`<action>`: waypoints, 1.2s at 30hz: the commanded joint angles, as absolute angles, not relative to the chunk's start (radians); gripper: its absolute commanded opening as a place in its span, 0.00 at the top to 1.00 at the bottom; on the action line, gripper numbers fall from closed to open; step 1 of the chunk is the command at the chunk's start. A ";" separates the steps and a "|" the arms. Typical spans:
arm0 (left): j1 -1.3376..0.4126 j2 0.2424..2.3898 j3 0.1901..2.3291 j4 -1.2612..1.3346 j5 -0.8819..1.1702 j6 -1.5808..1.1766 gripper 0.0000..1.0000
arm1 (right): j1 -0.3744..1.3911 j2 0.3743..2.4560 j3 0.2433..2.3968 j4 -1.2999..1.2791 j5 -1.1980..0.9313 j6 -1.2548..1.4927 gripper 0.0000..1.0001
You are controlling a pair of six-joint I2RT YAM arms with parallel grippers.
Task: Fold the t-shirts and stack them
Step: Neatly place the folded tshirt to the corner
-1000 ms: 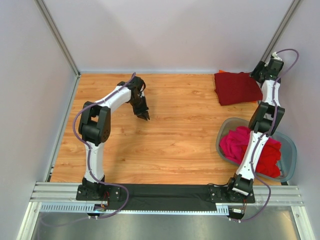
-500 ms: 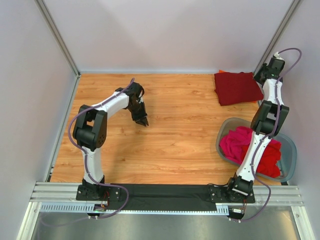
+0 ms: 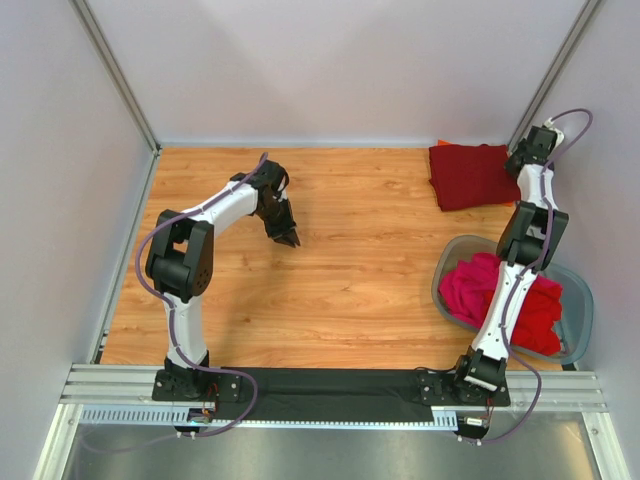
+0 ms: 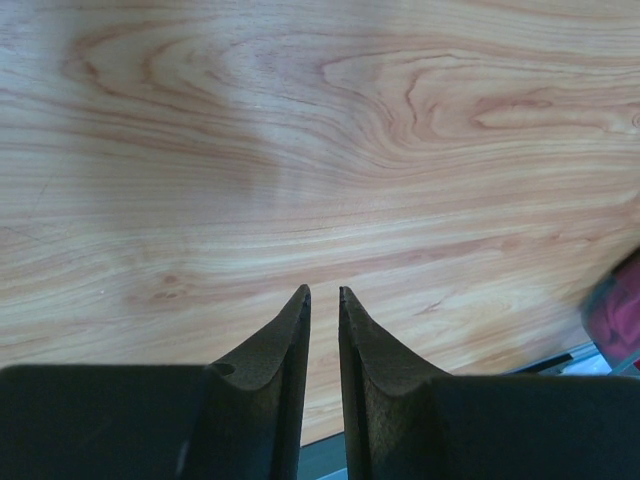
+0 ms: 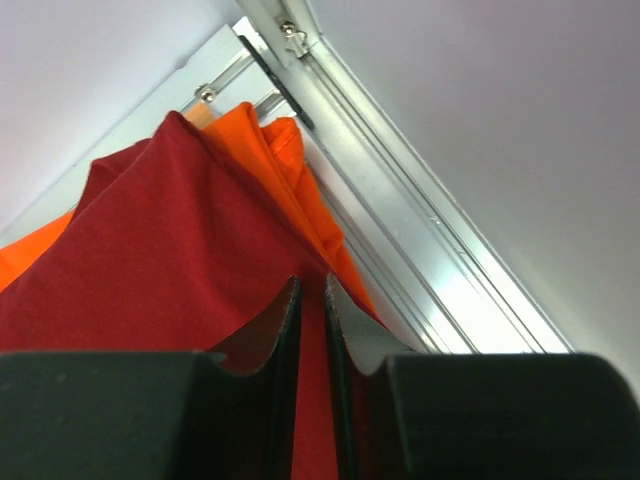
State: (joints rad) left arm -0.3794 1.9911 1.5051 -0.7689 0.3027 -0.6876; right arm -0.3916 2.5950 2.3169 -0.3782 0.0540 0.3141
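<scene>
A folded dark maroon t-shirt (image 3: 475, 175) lies at the back right of the table on a bright orange t-shirt (image 3: 441, 144), of which only edges peek out at the back left corner and along the right side. My right gripper (image 3: 524, 152) hovers at the maroon shirt's right edge, near the corner rail. In the right wrist view its jaws (image 5: 312, 282) are drawn to a thin slit over the maroon cloth (image 5: 170, 250), with orange cloth (image 5: 270, 160) beyond; nothing looks pinched. My left gripper (image 3: 294, 240) hangs over bare wood mid-table, its jaws (image 4: 324, 292) also a thin slit apart and empty.
A grey translucent tub (image 3: 583, 300) at the right front holds a magenta-pink t-shirt (image 3: 468, 285) and a red one (image 3: 540, 318); my right arm rises across it. White walls with aluminium rails (image 5: 400, 220) close in the table.
The right jaws have closed from wide to a thin slit while the gripper shifted slightly at the stack's right edge. The left gripper barely moved.
</scene>
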 commanded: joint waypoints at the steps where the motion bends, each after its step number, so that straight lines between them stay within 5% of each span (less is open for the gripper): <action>1: -0.388 1.925 1.554 -0.814 0.281 -0.687 0.76 | -0.399 2.536 2.333 -0.383 0.179 0.333 0.83; 7: -0.388 1.813 1.566 -0.864 0.275 -0.666 0.75 | -0.393 2.340 2.246 -0.428 0.137 0.341 0.73; 14: -0.387 1.611 1.557 -0.862 0.314 -0.660 0.75 | -0.376 1.984 2.108 -0.801 0.025 0.410 0.44; 18: -0.390 1.470 1.491 -0.769 0.360 -0.666 0.72 | -0.374 1.791 2.040 -1.035 -0.151 0.419 0.00; 21: -0.390 1.358 1.421 -0.721 0.379 -0.658 0.52 | -0.361 1.561 1.802 -1.095 -0.231 0.483 0.00; 22: -0.390 1.333 1.392 -0.719 0.382 -0.657 0.30 | -0.344 1.486 1.725 -1.079 -0.236 0.501 0.00; 24: -0.390 1.276 1.365 -0.722 0.377 -0.669 0.20 | -0.249 1.335 1.553 -1.055 -0.215 0.528 0.00; 25: -0.390 1.258 1.339 -0.718 0.385 -0.649 0.01 | -0.206 1.306 1.519 -1.064 -0.207 0.538 0.00; 32: -0.390 1.123 1.279 -0.727 0.433 -0.628 0.01 | 0.301 1.135 1.394 -1.097 -0.161 0.649 0.00; 36: -0.390 1.095 1.273 -0.807 0.440 -0.598 0.01 | 0.379 1.089 1.384 -1.081 -0.185 0.678 0.00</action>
